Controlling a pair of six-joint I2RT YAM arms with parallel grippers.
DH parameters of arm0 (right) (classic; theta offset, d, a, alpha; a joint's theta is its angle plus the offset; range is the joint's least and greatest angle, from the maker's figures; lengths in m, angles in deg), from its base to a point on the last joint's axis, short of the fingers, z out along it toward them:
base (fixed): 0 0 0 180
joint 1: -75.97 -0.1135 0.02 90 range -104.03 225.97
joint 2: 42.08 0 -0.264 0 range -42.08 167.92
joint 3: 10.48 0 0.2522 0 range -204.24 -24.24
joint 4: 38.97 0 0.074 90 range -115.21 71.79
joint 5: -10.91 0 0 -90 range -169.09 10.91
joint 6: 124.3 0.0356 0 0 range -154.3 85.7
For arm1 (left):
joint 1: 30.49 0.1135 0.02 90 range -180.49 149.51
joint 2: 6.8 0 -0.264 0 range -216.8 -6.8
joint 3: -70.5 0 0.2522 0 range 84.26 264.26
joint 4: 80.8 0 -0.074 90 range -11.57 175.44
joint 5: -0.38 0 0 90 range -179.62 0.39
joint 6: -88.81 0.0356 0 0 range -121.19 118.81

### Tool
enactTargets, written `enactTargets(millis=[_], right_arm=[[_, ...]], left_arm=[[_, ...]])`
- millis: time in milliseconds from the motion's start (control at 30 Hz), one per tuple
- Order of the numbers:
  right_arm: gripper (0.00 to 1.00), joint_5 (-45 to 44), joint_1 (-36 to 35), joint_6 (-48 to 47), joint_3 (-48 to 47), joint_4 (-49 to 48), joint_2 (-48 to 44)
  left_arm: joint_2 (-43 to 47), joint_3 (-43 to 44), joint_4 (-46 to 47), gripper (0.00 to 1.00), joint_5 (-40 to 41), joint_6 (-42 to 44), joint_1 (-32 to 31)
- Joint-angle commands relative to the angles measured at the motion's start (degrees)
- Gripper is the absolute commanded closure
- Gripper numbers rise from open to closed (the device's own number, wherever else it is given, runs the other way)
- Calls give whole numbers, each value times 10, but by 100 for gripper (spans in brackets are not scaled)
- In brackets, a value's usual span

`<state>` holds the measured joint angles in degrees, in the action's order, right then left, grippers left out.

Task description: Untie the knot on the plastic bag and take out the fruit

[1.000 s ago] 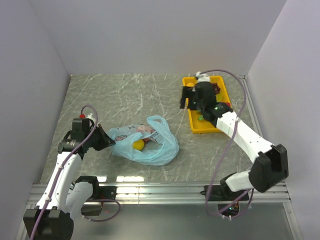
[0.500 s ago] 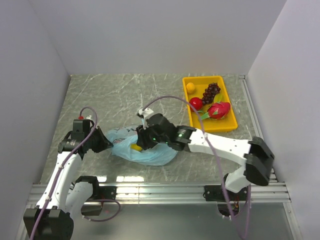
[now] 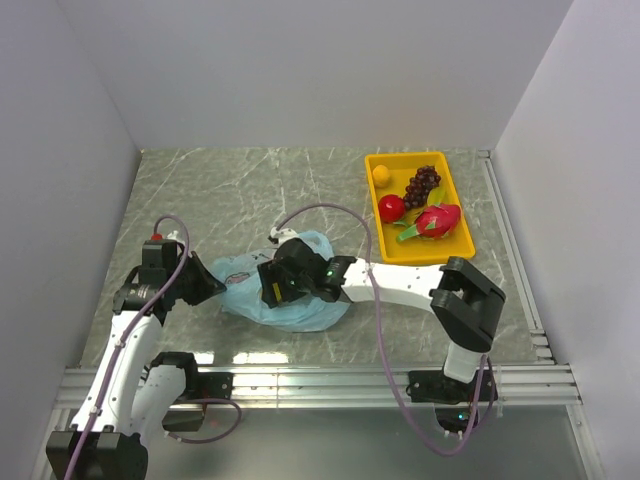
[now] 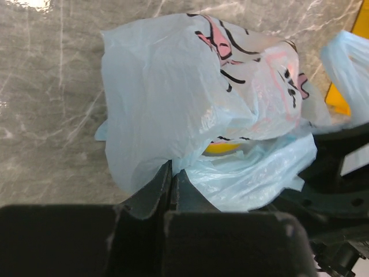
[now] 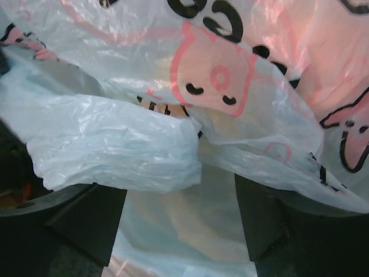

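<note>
The light blue plastic bag [image 3: 300, 300] lies on the grey marble table, mouth loose; no knot shows. My left gripper [image 3: 205, 285] is shut on the bag's left edge, its fingers pinching the plastic in the left wrist view [image 4: 171, 173]. My right gripper [image 3: 277, 285] is open, pushed into the bag; in the right wrist view [image 5: 180, 199] plastic lies between its fingers and a pale orange round fruit [image 5: 213, 231] shows through it. A yellow fruit [image 4: 222, 148] peeks from the bag. A red apple [image 3: 391, 208] and a small yellow-orange fruit [image 3: 381, 175] lie in the yellow tray [image 3: 440, 256].
The tray at the back right also holds dark purple grapes [image 3: 423, 183] and a pink dragon fruit [image 3: 436, 220]. White walls close the table on three sides. The right arm stretches across from right to the bag.
My right arm swung from over the yellow tray to the bag and has pushed its open gripper further left into it. The left gripper has kept its hold on the bag.
</note>
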<state>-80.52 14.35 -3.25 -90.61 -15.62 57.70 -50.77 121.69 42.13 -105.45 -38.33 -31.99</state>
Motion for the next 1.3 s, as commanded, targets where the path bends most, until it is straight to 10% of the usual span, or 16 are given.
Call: enactTargets(millis=[0,467,833,1267], right_arm=[[14,-50,-2,11,-43,-42,24],[9,-31,-2,-13,-129,-50,154],[82,-45,-2,-75,-18,-55,-12],[89,-19,62,-144,33,18,-314]], left_arm=[[9,-2,26,100,-18,-12,0],[0,-11,53,100,-29,-23,0],[8,-3,50,99,14,-21,0],[3,3,56,99,21,1,0]])
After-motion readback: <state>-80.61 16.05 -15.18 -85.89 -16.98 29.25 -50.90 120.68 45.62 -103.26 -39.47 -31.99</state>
